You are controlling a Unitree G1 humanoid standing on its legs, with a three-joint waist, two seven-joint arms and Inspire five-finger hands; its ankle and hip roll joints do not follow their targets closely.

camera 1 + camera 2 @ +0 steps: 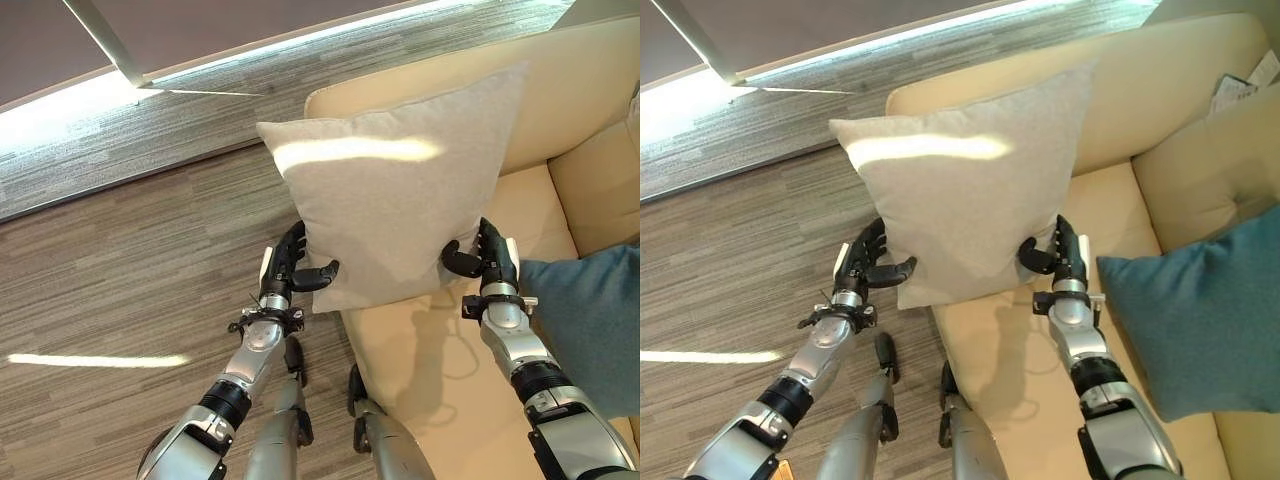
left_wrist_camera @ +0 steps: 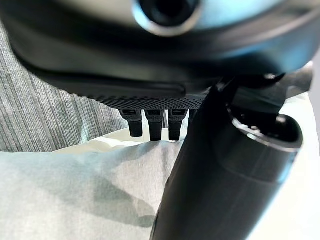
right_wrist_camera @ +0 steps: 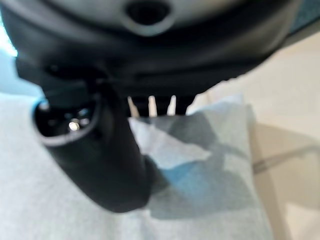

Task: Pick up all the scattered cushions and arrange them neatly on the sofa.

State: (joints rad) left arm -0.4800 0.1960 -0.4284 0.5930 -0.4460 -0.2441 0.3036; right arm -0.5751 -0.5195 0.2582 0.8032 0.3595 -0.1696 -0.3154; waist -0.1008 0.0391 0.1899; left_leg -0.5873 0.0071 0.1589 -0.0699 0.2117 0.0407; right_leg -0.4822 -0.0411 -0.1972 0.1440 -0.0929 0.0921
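Beige sofa (image 1: pixel 560 90) front edge: left hand (image 1: pixel 285 270) and right hand (image 1: pixel 490 258) open at grey cushion (image 1: pixel 400 180) lower corners, thumbs in front; soft, light, saggy, corner grips look best.

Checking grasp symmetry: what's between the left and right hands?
The grey cushion, with the left hand and right hand open at its lower corners, above the sofa, in both eye views.

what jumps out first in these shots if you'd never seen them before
A big grey cushion between both hands, the left hand open at its lower left corner and the right hand at its lower right, over the front edge of the beige sofa. Next, the blue cushion lying on the seat to the right.
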